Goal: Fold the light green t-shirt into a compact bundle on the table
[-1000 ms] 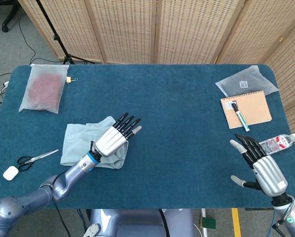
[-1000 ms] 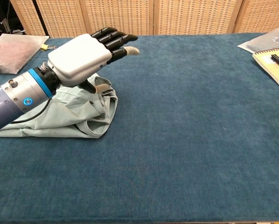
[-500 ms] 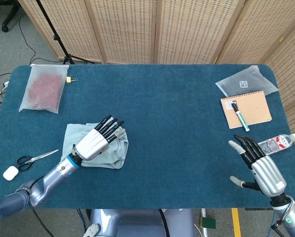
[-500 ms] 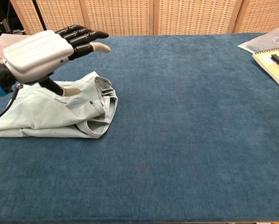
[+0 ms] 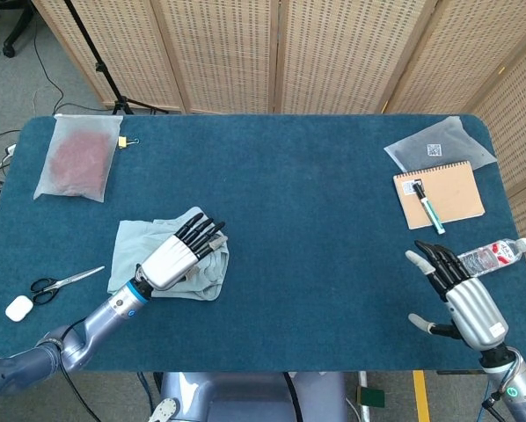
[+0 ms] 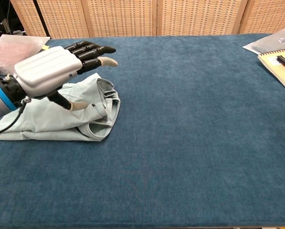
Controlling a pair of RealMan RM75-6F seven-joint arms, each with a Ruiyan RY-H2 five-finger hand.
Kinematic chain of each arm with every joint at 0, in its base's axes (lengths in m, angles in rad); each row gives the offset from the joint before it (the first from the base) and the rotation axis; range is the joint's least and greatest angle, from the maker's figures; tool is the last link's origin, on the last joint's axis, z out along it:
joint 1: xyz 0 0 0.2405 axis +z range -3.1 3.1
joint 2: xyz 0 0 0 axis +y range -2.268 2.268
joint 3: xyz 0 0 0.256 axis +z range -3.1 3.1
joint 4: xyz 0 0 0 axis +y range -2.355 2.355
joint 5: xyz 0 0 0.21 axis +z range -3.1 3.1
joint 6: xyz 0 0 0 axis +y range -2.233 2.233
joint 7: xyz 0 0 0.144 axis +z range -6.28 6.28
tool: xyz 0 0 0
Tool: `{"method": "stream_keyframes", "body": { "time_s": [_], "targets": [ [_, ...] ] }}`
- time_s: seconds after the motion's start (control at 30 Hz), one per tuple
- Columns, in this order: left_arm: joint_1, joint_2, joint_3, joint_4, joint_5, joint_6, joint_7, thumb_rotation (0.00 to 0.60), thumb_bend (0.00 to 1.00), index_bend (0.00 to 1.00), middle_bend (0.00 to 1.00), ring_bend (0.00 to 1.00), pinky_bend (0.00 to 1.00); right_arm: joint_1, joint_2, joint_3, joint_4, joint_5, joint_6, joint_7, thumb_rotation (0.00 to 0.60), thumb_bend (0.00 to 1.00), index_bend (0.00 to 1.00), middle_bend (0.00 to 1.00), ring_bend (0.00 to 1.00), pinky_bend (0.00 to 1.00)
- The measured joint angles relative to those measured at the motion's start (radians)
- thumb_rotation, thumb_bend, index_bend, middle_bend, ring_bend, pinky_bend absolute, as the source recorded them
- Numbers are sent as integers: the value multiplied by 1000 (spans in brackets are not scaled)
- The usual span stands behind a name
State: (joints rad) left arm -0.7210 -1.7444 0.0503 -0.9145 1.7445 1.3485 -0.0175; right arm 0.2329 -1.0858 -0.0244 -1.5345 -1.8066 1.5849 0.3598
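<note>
The light green t-shirt point(image 5: 131, 248) point(image 6: 47, 119) lies folded into a small bundle at the left front of the blue table point(image 5: 298, 202). My left hand point(image 5: 177, 253) point(image 6: 56, 67) hovers flat over the bundle's right half, fingers stretched out and apart, holding nothing. The thumb hangs down close to the cloth in the chest view. My right hand point(image 5: 461, 294) is far off at the table's right front edge, fingers spread, empty. It does not show in the chest view.
Scissors point(image 5: 61, 281) and a small white case point(image 5: 18, 308) lie left of the shirt. A clear bag with red contents point(image 5: 76, 158) sits at the back left. A notebook with a pen point(image 5: 437, 195), a plastic pouch point(image 5: 439, 145) and a water bottle point(image 5: 496, 255) are on the right.
My left hand pulled back to the left off the bundle's right edge, then edged slightly forward and lower over it. The shirt and right hand stayed almost still.
</note>
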Motion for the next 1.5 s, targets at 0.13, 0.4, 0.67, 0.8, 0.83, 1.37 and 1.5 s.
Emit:
{"method": "stream_keyframes", "body": {
  "time_s": [0.13,0.4,0.67,0.8,0.83,1.37,1.5],
  "targets": [
    [-7,-26,0,3,1,-19,-17,600,215,0,0,0,0,-1,1,-1,1,-4,3,0,600,145,0,0,0,55],
    [-17,-69,2,9,0,-54,-30,600,215,0,0,0,0,0,0,-1,1,-3,0,-2,600,147,0,0,0,55],
    [-15,-88,12,17,14,-50,-32,600,215,0,0,0,0,-1,2,-2,2,-4,3,2,600,156,0,0,0,55],
    [-12,-91,13,19,9,-58,-40,600,215,0,0,0,0,-1,2,-2,1,-6,4,1,600,156,0,0,0,55],
    [-11,-91,13,19,9,-57,-44,600,216,0,0,0,0,-2,2,-2,1,-6,5,1,600,156,0,0,0,55],
    [-7,45,-82,-37,-59,-4,-63,600,221,0,0,0,0,0,0,-2,-1,-4,-1,-5,600,156,0,0,0,55],
    [-6,51,-86,-10,-92,-55,-70,600,221,0,0,0,0,1,-2,-2,0,0,-7,-6,600,156,0,0,0,55]
  ]
}}
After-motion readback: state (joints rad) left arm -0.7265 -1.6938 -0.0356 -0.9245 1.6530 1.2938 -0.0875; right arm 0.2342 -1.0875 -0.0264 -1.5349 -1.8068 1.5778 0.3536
